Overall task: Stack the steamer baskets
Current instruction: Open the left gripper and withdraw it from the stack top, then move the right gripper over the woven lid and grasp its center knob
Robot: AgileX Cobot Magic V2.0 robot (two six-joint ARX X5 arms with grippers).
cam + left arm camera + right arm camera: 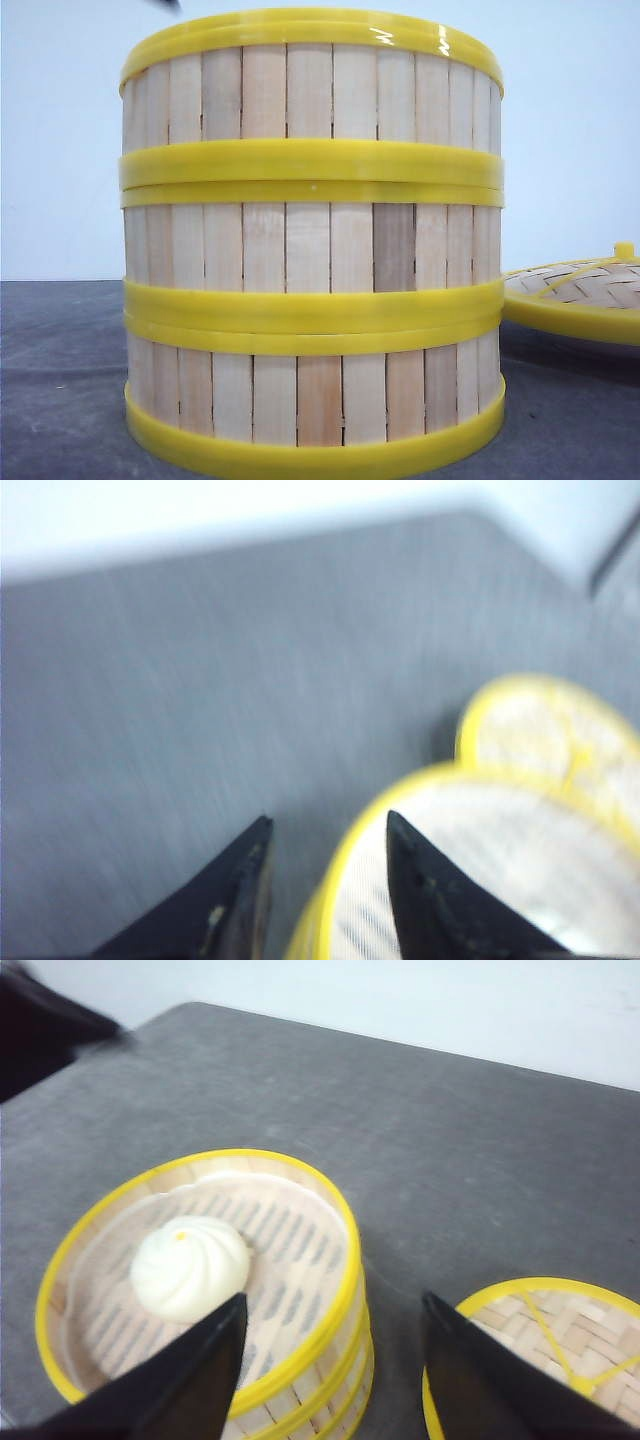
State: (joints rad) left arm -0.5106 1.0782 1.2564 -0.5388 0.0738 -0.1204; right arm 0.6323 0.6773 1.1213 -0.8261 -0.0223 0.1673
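Three steamer baskets (310,250) stand stacked one on another, filling the front view. From the right wrist view I look down into the top basket (320,1260), where a white bun (188,1265) lies on the slatted floor. My right gripper (335,1310) hangs open above the stack's rim, touching nothing. In the blurred left wrist view my left gripper (325,825) is open above the stack's yellow rim (345,865), one finger over the basket floor, the other over the table.
A woven bamboo lid (580,295) with yellow rim and knob lies flat on the grey table just right of the stack; the same lid (555,1345) shows beside the baskets. The table's far edge (400,1045) meets a white wall.
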